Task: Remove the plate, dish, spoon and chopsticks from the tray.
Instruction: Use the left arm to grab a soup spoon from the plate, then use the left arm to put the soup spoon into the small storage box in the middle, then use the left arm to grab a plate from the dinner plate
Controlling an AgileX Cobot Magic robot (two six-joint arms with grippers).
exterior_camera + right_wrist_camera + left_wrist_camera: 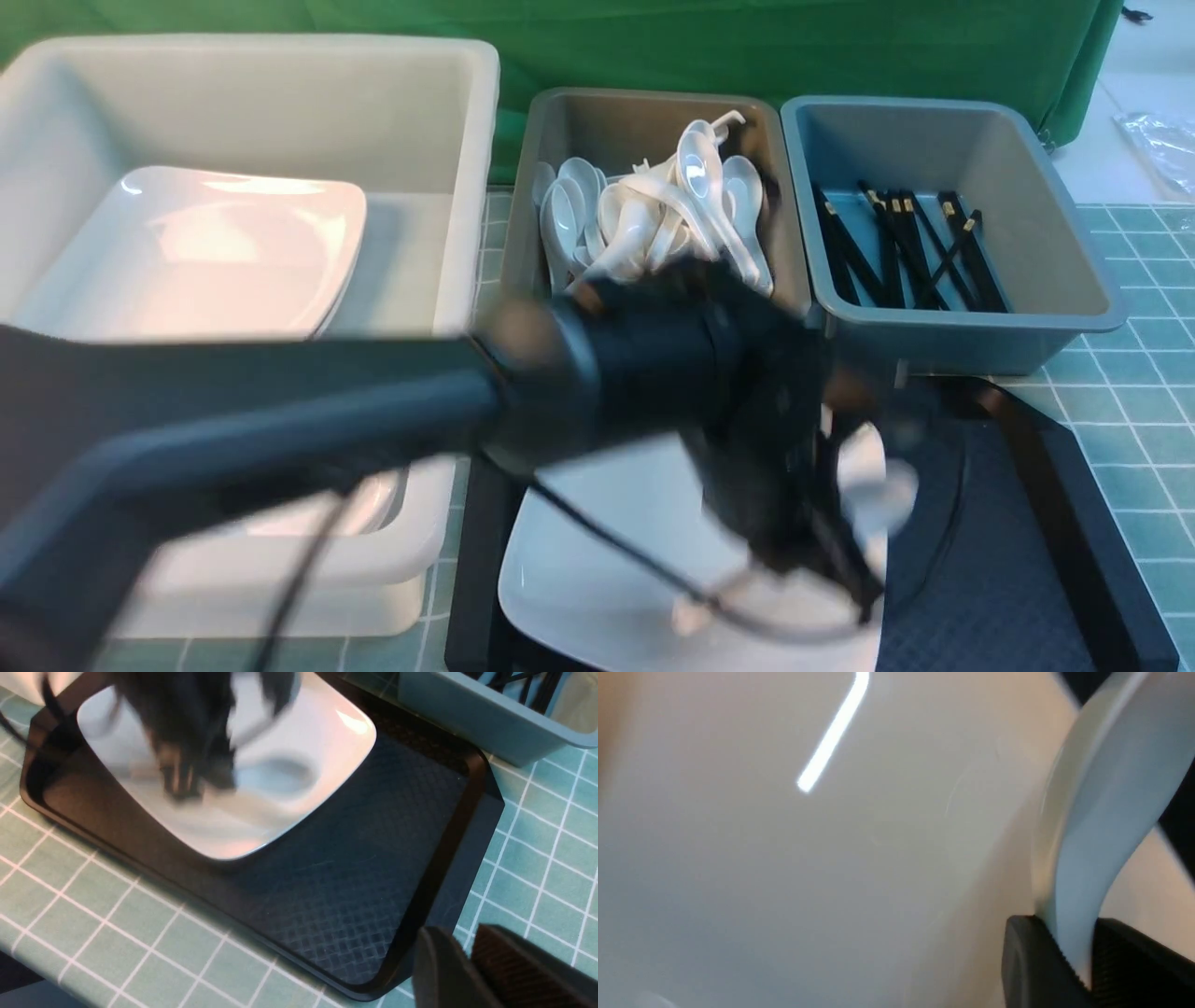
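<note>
My left gripper (1069, 935): ribbed black pads clamped on curved handle of glossy white spoon (1106, 788), over smooth plate (831, 882). My right gripper (467, 945): nearly closed, empty, above diamond-textured tray (350, 882).

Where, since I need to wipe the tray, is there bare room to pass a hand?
The right half of the tray is bare, bordered by the plate, its rim and the grey chopstick bin behind. The left half is crowded: the plate fills it, and the left tool hangs over it gripping the spoon.
</note>
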